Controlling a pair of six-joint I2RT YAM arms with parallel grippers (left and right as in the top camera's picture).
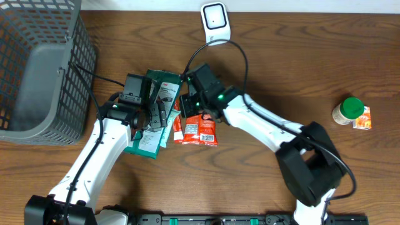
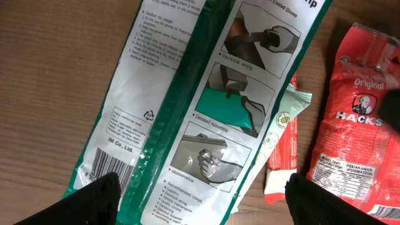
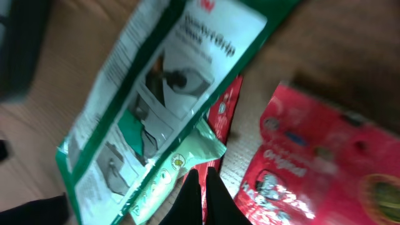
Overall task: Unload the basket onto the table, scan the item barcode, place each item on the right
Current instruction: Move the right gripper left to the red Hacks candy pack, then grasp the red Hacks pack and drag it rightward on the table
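Scanning is not happening yet: the packets (image 1: 199,130) are lying in the middle of the counter (image 1: 281,62), well apart from the scanner (image 1: 214,19) at its far edge, the left tool (image 2: 215,200) hovering wide open, the right tool (image 3: 203,194) sitting pinched shut among them, catch unclear.

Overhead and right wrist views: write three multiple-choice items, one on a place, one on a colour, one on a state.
1. Where does the grey basket stand in the overhead view?
A. top left
B. bottom right
C. centre
2. What colour is the cap of the bottle?
A. red
B. green
C. blue
3. How do the fingers of the right gripper stand?
A. wide apart
B. closed together
C. out of view
Key: 1 A, it fills the top-left corner; 2 B, the cap shows bright green; 3 B, the right wrist view shows the two dark fingers pressed side by side.
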